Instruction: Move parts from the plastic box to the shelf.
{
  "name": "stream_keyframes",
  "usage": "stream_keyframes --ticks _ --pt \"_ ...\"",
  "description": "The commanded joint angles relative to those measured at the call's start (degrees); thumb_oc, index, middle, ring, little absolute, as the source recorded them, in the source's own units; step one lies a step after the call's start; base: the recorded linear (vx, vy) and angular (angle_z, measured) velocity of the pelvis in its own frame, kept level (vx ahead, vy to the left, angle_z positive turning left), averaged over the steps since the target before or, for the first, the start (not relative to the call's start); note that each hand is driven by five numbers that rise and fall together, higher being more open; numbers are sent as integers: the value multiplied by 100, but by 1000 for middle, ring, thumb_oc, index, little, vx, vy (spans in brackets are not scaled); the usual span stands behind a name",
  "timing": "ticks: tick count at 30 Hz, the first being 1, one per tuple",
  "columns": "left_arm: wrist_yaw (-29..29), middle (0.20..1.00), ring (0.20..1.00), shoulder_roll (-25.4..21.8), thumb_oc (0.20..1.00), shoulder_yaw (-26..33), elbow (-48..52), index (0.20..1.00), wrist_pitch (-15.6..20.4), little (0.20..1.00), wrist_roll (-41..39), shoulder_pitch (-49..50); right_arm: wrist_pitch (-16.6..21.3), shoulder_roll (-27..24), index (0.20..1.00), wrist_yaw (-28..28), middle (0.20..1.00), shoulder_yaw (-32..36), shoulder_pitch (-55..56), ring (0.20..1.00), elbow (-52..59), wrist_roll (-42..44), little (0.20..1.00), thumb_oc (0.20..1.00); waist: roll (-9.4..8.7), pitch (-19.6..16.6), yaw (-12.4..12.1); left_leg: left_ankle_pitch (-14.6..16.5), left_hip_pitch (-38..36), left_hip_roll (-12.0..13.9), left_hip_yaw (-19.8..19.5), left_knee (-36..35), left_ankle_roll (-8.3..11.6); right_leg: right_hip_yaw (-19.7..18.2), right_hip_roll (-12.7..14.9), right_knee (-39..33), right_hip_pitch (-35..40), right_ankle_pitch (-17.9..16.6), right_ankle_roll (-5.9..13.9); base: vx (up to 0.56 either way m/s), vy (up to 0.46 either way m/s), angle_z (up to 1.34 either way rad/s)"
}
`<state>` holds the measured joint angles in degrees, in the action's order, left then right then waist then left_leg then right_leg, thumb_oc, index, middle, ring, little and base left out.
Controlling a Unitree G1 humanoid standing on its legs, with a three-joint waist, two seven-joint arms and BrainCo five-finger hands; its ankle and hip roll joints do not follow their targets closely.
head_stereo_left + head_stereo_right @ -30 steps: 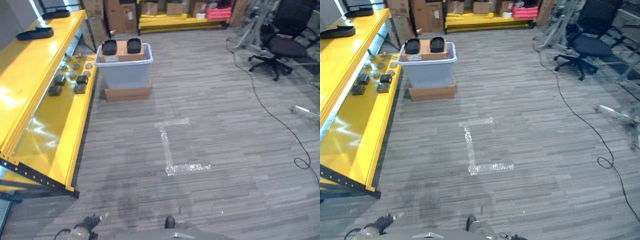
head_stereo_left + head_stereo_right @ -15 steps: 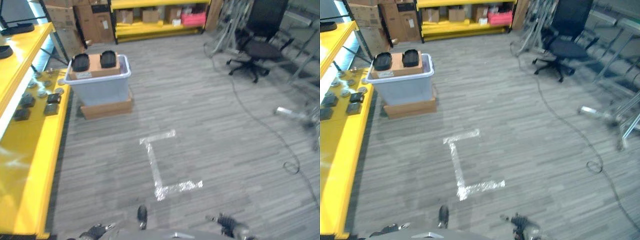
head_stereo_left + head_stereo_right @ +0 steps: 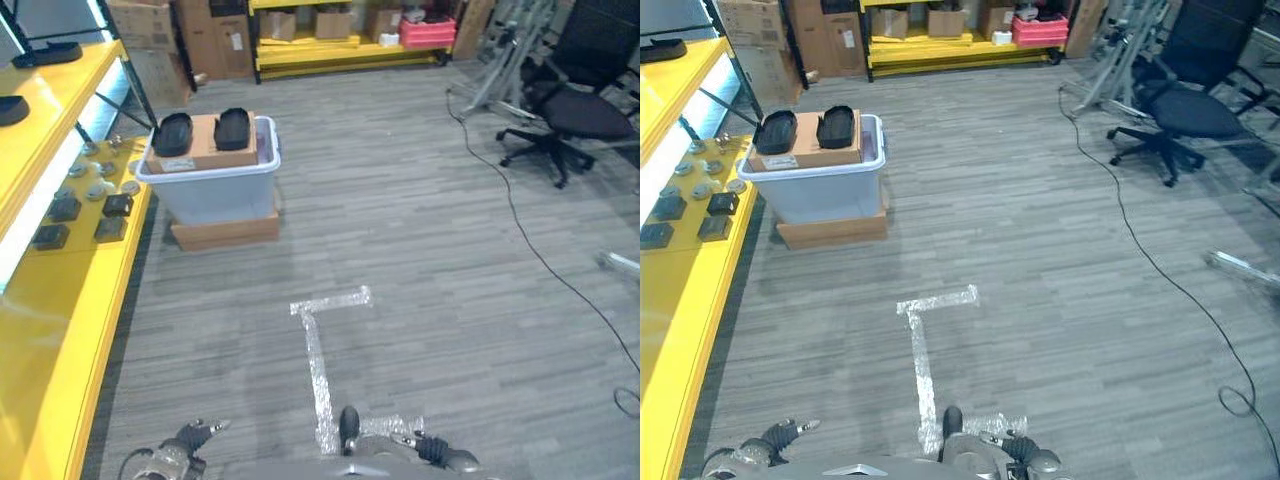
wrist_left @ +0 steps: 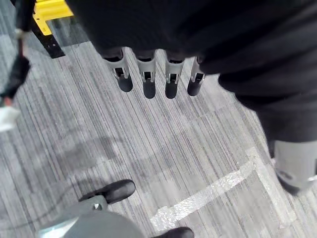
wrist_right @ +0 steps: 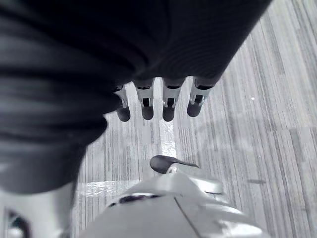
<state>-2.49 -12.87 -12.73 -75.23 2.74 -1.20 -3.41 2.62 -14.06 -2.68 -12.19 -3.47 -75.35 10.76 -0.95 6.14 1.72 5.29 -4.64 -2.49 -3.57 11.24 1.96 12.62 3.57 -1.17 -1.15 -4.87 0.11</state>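
A pale plastic box [image 3: 212, 188] stands on a flat cardboard carton [image 3: 226, 230] on the floor, far ahead and left of centre. A cardboard sheet lies over its top with two black oval parts [image 3: 173, 133] [image 3: 233, 128] on it. The yellow shelf [image 3: 62, 330] runs along the left, with several small dark and grey parts [image 3: 108, 204] on its lower level. My left hand [image 3: 187, 443] hangs low at the bottom left, far from the box. In its wrist view the fingers [image 4: 148, 82] are straight and hold nothing. My right hand [image 3: 436, 454] hangs at the bottom right, its fingers [image 5: 170, 103] straight and empty too.
A silver tape mark [image 3: 322, 360] lies on the grey floor just ahead of me. A black office chair [image 3: 575, 112] and metal frames [image 3: 505, 60] stand at the far right. Another yellow rack with cartons [image 3: 340, 35] lines the back wall.
The whole picture has shifted, so the camera has moved; the tape mark now lies nearer the lower edge. My right hand is in the eye views. Box and parts stay put.
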Motion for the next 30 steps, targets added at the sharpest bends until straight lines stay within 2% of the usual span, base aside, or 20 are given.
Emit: stream_keyframes --ticks 1,2,3,5,6,7,8,9,10,11,12,14,16,18,21,23,26,27,30 --pt "-48 1000 1000 61 1000 -243 -24 1000 87 1000 17 -425 23 -565 1000 -7 1000 -98 -72 1000 -126 -90 1000 1000 -137 427 -85 -663 865 82 219 1121 346 -101 404 160 275 229 489 342 -186 105" --pt "-44 1000 1000 49 1000 -270 -82 1000 59 1000 112 -382 24 -630 1000 5 1000 -85 -105 1000 -108 -74 1000 1000 -157 440 -148 -580 1050 370 583 571 294 58 439 31 467 330 524 486 -40 60" --pt "-57 1000 1000 16 1000 -248 -236 1000 32 1000 215 -275 55 -699 1000 34 1000 -70 -142 1000 26 -15 1000 1000 -56 372 -203 -746 1032 599 717 -480 270 134 374 -45 613 442 611 513 27 2" --pt "-65 1000 1000 12 1000 -257 -361 1000 5 1000 266 -199 108 -740 1000 60 1000 -46 -211 1000 202 105 1000 1000 44 356 -238 -1149 1104 728 710 -1155 339 71 309 -11 713 587 654 436 154 -6" --pt "-78 1000 1000 -23 1000 -180 -471 1000 -32 1000 276 -144 136 -772 1000 76 1000 73 -256 1000 316 270 1000 1000 92 312 -232 -1299 1088 835 742 -1210 387 -14 304 34 825 704 683 409 218 -34" --pt "-110 1000 1000 -42 1000 -80 -568 1000 -39 1000 232 -98 167 -772 1000 106 1000 239 -251 1000 376 490 1000 1000 89 279 -217 -1261 1066 867 835 -1066 387 -62 331 100 882 770 701 504 319 -66" --pt "-202 1000 1000 -33 1000 210 -633 1000 -42 1000 -26 -41 245 -678 1000 126 1000 638 -150 1000 391 1011 1000 1000 85 135 -188 -1062 981 823 973 -856 313 -141 442 245 987 865 765 431 314 -111" --pt "-233 1000 1000 11 1000 315 -631 1000 -38 1000 -185 -33 269 -640 1000 127 1000 761 -68 1000 272 1094 1000 1000 66 69 -196 -925 969 749 980 -739 242 -131 552 378 1001 849 833 481 413 -93" --pt "-183 1000 1000 38 1000 364 -588 1000 -52 1000 -303 -70 200 -581 1000 114 1000 796 30 1000 11 947 1000 1000 50 38 -185 -703 782 621 1054 -682 61 -244 722 1079 802 634 948 326 350 -68" --pt "-175 1000 1000 30 1000 311 -544 1000 -41 1000 -292 -112 160 -558 1000 115 1000 769 29 1000 -86 866 1000 1000 37 58 -181 -603 677 557 1105 -686 -19 -284 838 1402 639 400 1011 260 335 -32" --pt "-162 1000 1000 12 1000 214 -476 1000 -49 1000 -235 -164 119 -524 1000 105 1000 740 27 1000 -123 841 1000 1000 49 106 -152 -547 585 519 1133 -683 -99 -367 884 1791 451 186 1045 155 249 -10" --pt "-150 1000 1000 3 1000 84 -373 1000 -38 1000 -232 -272 104 -435 1000 94 1000 778 9 1000 -14 1047 1000 1000 104 210 -78 -437 443 488 1202 -676 -193 -555 891 2352 107 50 1034 176 216 0" --pt "-156 1000 1000 4 1000 18 -271 1000 -26 1000 -248 -352 119 -365 1000 63 1000 771 48 1000 39 1162 1000 1000 128 237 6 -354 227 441 1254 -783 -199 -480 909 2098 -128 37 989 256 117 7" --pt "-183 1000 1000 -31 1000 -33 -197 1000 1 1000 -243 -477 95 -334 1000 29 1000 681 81 1000 -11 1098 1000 1000 118 298 87 -282 13 428 1204 -947 -141 -394 810 1414 -198 90 963 274 -12 3" --pt "-169 1000 1000 -51 1000 -168 -117 1000 43 1000 -222 -655 67 -327 1000 53 1000 563 136 1000 -150 978 1000 1000 32 341 271 -202 -274 389 999 -1169 -55 -735 513 430 -594 -126 1011 278 -84 20" --pt "-173 1000 1000 -18 1000 -231 -121 1000 49 1000 -191 -711 39 -346 1000 51 1000 543 151 1000 -249 914 1000 1000 49 338 346 -144 -410 466 884 -1231 1 -794 467 319 -639 -181 1038 265 -132 52" --pt "-135 1000 1000 44 1000 -238 -185 1000 41 1000 -120 -671 5 -325 1000 -2 1000 460 216 1000 -352 771 1000 1000 29 248 348 -84 -424 519 791 -1172 39 -773 422 362 -453 -44 958 235 -204 76" --pt "-146 1000 1000 95 1000 -232 -235 1000 23 1000 -135 -636 14 -349 1000 -20 1000 346 222 1000 -385 582 1000 1000 42 186 310 -81 -362 602 704 -939 142 -640 374 354 -304 56 816 230 -274 79" --pt "-69 1000 1000 230 1000 -154 -364 1000 -12 1000 -283 -516 41 -496 1000 19 1000 315 123 1000 -253 560 1000 1000 20 221 241 -428 153 574 503 220 372 -350 378 207 46 148 622 178 -215 74"
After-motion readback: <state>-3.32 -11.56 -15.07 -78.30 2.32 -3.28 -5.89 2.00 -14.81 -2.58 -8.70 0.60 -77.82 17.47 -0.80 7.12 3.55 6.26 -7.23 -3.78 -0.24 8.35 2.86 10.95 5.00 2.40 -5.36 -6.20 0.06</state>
